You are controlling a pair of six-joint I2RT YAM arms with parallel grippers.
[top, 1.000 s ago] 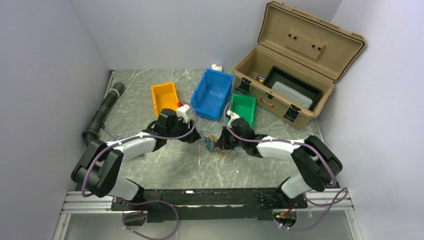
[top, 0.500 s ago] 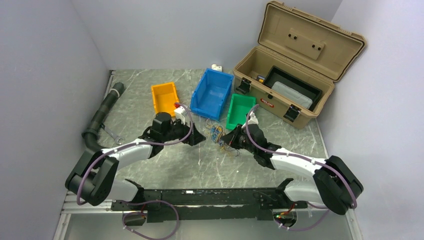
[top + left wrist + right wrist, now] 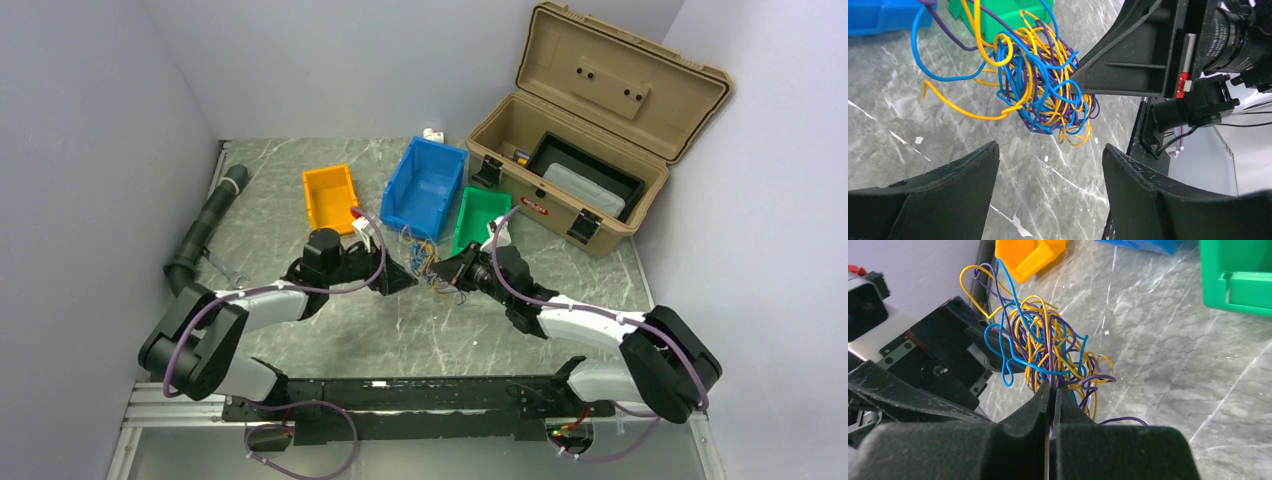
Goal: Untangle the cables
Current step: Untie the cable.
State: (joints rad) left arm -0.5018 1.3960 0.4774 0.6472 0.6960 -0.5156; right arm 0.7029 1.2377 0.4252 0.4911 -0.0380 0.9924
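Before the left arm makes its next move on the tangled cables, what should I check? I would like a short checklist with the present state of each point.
1. Right gripper grips the cables: ok, it is shut on several strands.
2. Left gripper ready to grasp: ok, open wide.
3. A strand inside the left gripper: not ok, the cables lie ahead of it.
4. Loops free to pull: ok, blue and yellow loops stick out of the knot.
5. Cables lifted off the table: cannot tell.
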